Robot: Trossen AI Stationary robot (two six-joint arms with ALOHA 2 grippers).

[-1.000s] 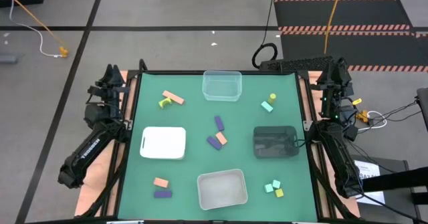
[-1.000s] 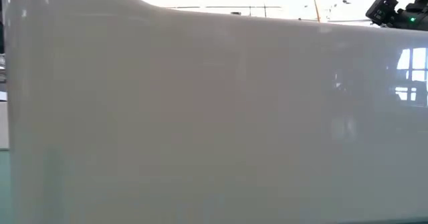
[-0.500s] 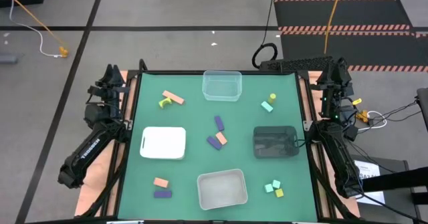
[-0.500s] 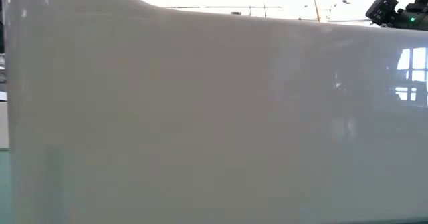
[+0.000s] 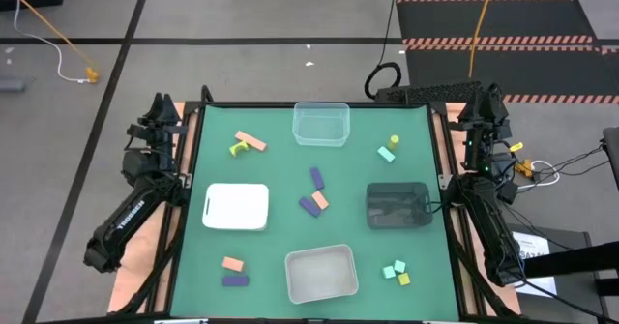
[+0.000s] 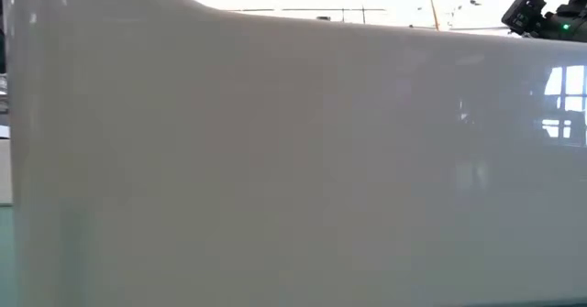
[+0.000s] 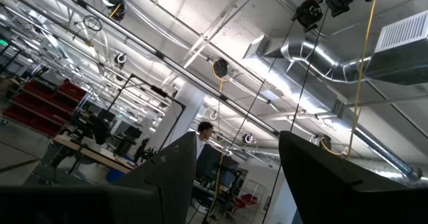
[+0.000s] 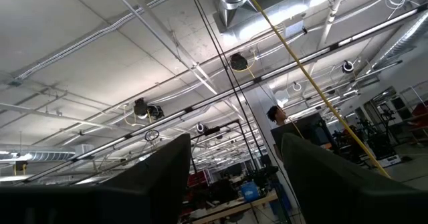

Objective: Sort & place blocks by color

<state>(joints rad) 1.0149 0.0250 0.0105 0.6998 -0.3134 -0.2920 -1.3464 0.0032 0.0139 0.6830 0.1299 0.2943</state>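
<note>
A: Where are the arms sitting?

B: Both are folded back off the green table. The left gripper is resting beside the far left corner, the right gripper beside the far right corner. Each wrist view is showing two dark fingers standing well apart with ceiling showing between them, so both are about half open and holding nothing.

A: And the blocks?

B: They are lying in loose groups. A salmon bar is touching a yellow piece near the far left, beside the clear tray at the far edge. A yellow block and a teal one are lying far right, above the dark container. Two purple bars and a salmon block are clustering in the middle, between the white tray and the dark container.

A: The near edge?

B: A salmon block and a purple bar are lying near left, teal and yellow cubes near right, with the frosted tray between them. That tray's wall is filling the low view.
</note>
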